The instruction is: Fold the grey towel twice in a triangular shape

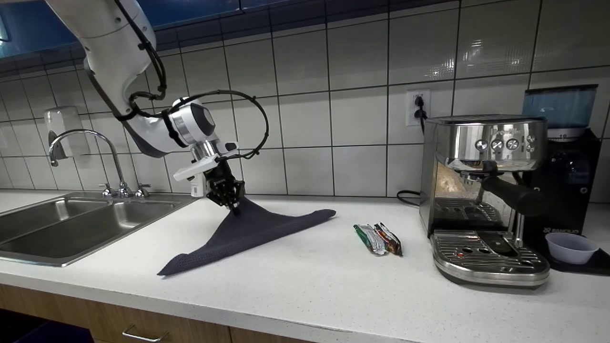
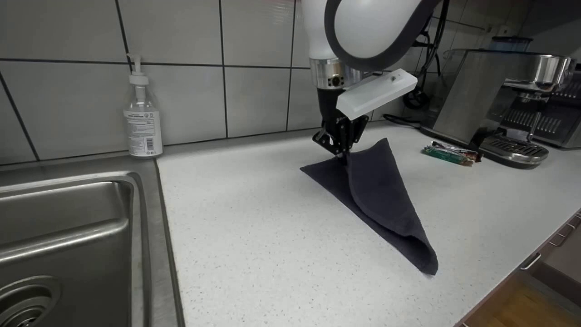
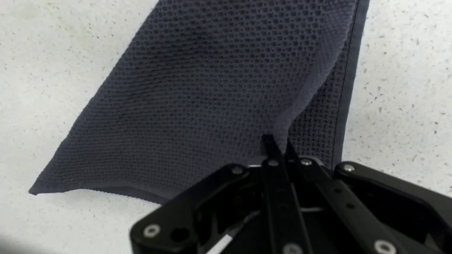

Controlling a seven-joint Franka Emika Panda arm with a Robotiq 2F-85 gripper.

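Note:
The dark grey towel [image 1: 257, 231] lies folded over on the white counter, roughly triangular, with its long folded side towards the counter's front edge. It also shows in an exterior view [image 2: 383, 195], where the upper layer is raised and curved above the lower layer. My gripper [image 1: 235, 209] points down at the towel's back part. In the wrist view, the fingertips [image 3: 279, 144] are shut on the edge of the towel's upper layer [image 3: 212, 91]. The lower layer's hemmed edge shows to the right of the fingers. The cloth under the gripper body is hidden.
A steel sink [image 1: 114, 224] with a tap [image 1: 114, 157] lies to one side. A soap bottle [image 2: 143, 118] stands against the tiled wall. Small wrapped packets [image 1: 378, 239] lie between the towel and a coffee machine [image 1: 486, 190].

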